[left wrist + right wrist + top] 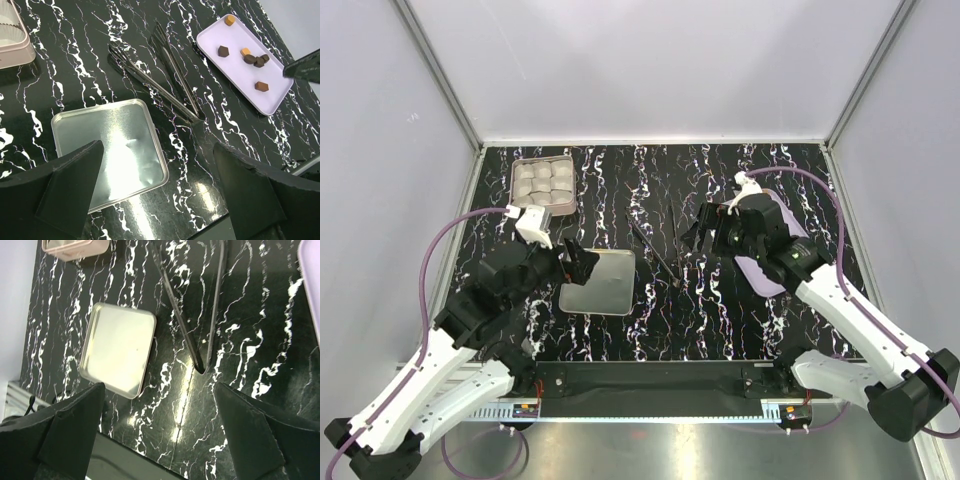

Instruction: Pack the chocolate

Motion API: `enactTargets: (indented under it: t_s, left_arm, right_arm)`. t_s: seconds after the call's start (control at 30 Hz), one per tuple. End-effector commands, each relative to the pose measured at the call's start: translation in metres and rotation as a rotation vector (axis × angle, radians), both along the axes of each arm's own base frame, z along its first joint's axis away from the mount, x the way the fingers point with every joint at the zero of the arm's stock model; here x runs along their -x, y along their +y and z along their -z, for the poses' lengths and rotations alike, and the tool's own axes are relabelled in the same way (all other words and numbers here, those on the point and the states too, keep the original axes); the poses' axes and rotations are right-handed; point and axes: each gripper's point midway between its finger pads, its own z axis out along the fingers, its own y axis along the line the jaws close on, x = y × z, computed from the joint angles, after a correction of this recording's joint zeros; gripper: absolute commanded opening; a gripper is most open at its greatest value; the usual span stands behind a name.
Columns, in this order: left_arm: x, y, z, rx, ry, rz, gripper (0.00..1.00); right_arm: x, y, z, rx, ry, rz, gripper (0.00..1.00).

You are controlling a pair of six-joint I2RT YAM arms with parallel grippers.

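Viewed from above, we record a black marbled counter [720, 320] carrying a box [542, 185] of white cups at far left, a steel tray [598, 282] before the left arm, and one pair of tongs [655, 250] lying between the arms. The left pincer [585, 262] hangs at the steel tray's left edge. The right pincer [703, 235] hangs just right of the tongs. A lilac tray [763, 278] lies largely under the right arm, its contents hidden.

From the left wrist, we find the left pincer [157, 150] spread wide and empty above the steel tray [107, 150]. The chocolate [252, 59], dark pieces with two tan ones, lies loose on the lilac tray [210, 37], beyond the tongs [177, 75].

From the right wrist, we find the right pincer [160, 390] likewise spread wide and empty, over bare counter near the tongs' joined ends [179, 317]. The steel tray [117, 347] sits to their left. Only an edge of the lilac tray [311, 285] shows.
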Motion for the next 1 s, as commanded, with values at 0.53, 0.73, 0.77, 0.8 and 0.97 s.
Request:
enactTargets:
  t_s: [0.53, 0.73, 0.77, 0.8, 0.97]
  left_arm:
    - [0.006, 0.039, -0.012, -0.003, -0.116, -0.136, 0.99]
    - [0.009, 0.041, -0.018, 0.026, -0.147, -0.135, 0.99]
    - [0.009, 0.040, -0.018, 0.026, -0.145, -0.132, 0.99]
    - [0.008, 0.040, -0.016, 0.021, -0.139, -0.131, 0.99]
    - [0.008, 0.037, -0.016, 0.018, -0.130, -0.117, 0.99]
  right_arm:
    - [-0.071, 0.032, 0.099, 0.340, 0.151, -0.137, 1.00]
    - [-0.089, 0.043, 0.117, 0.360, 0.144, -0.095, 1.00]
    - [-0.092, 0.045, 0.117, 0.362, 0.141, -0.096, 0.99]
    - [-0.096, 0.050, 0.113, 0.358, 0.127, -0.097, 1.00]
    - [-0.107, 0.065, 0.130, 0.426, 0.109, -0.104, 0.99]
